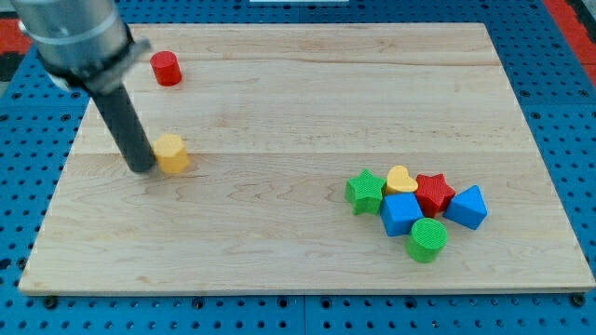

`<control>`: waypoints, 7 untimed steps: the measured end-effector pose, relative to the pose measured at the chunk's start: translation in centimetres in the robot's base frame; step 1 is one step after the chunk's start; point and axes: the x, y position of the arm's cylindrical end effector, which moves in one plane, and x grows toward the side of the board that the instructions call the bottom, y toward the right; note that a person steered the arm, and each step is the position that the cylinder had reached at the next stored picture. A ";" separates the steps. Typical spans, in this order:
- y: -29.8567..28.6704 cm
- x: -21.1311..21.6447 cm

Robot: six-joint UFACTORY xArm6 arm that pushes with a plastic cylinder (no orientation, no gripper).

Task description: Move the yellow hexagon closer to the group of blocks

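Observation:
The yellow hexagon (pixel 172 153) lies on the wooden board (pixel 307 140) at the view's left. My tip (pixel 143 168) stands right against the hexagon's left side. The group sits at the view's lower right: a green star (pixel 365 192), a yellow heart (pixel 401 179), a red star (pixel 434 193), a blue cube (pixel 401 214), a blue block (pixel 467 207) and a green cylinder (pixel 427 239), packed close together. The hexagon is far left of this group.
A red cylinder (pixel 167 68) stands alone near the board's top left, above the hexagon. The arm's grey body (pixel 74 37) fills the top left corner. Blue pegboard (pixel 559 112) surrounds the board.

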 end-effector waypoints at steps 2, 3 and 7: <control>-1.7 -1.4; 0.9 -5.1; 16.3 -4.1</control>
